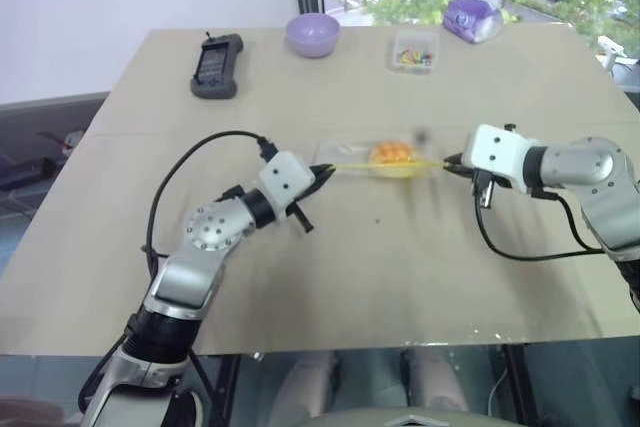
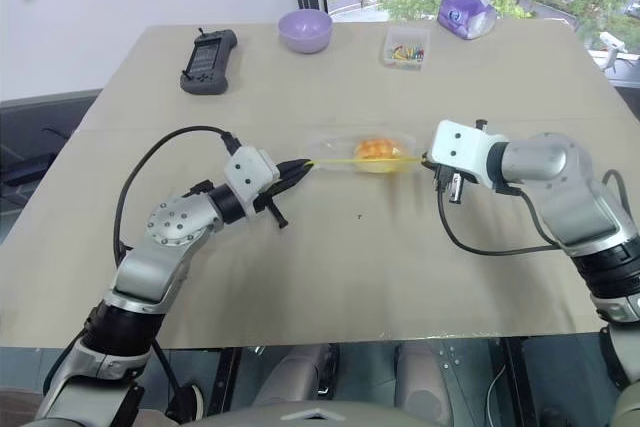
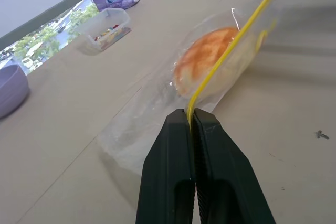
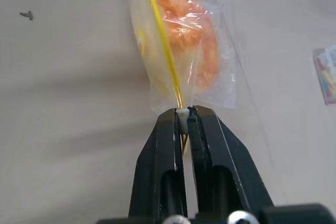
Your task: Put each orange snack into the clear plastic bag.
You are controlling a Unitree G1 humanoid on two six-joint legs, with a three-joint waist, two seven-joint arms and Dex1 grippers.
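Observation:
The clear plastic bag (image 1: 385, 159) hangs stretched between my two grippers over the middle of the table, its yellow strip pulled taut. Inside it sits the orange snack (image 1: 391, 154), a round orange-yellow bun, also plain in the left wrist view (image 3: 205, 59) and the right wrist view (image 4: 186, 30). My left gripper (image 1: 327, 171) is shut on the left end of the yellow strip (image 3: 226, 59). My right gripper (image 1: 450, 161) is shut on the right end, pinching the small white zip slider (image 4: 182, 114).
At the far side of the table (image 1: 330, 277) lie a black handheld device (image 1: 217, 65), a purple bowl (image 1: 313, 34), a small clear box of coloured bits (image 1: 415, 51) and a purple packet (image 1: 472, 17). Black cables loop beside both arms.

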